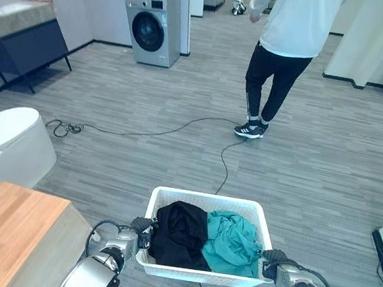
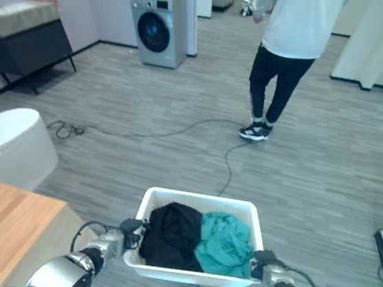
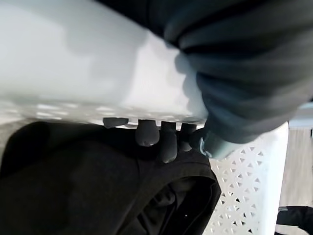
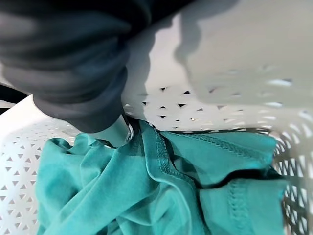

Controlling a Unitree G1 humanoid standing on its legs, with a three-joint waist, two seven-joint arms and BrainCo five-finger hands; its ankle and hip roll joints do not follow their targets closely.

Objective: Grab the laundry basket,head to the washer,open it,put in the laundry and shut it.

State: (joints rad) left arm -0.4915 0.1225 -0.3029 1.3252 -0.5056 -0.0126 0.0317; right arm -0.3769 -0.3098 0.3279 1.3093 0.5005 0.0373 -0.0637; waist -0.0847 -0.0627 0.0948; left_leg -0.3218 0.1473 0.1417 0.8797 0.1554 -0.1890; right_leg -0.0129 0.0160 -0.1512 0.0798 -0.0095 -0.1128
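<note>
Left hand (image 1: 142, 226) and right hand (image 1: 270, 256) gripped the basket (image 1: 206, 199) rims at 9 and 3 o'clock — fingers (image 3: 146, 133) curled; washer (image 1: 151, 27) at 11.

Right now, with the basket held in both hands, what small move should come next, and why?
Probably a step forward and to the left, toward the washer. Both the left hand and the right hand already hold the laundry basket by its sides, with the black garment and teal garment inside. The washer's door looks closed, and a person stands further right.
</note>
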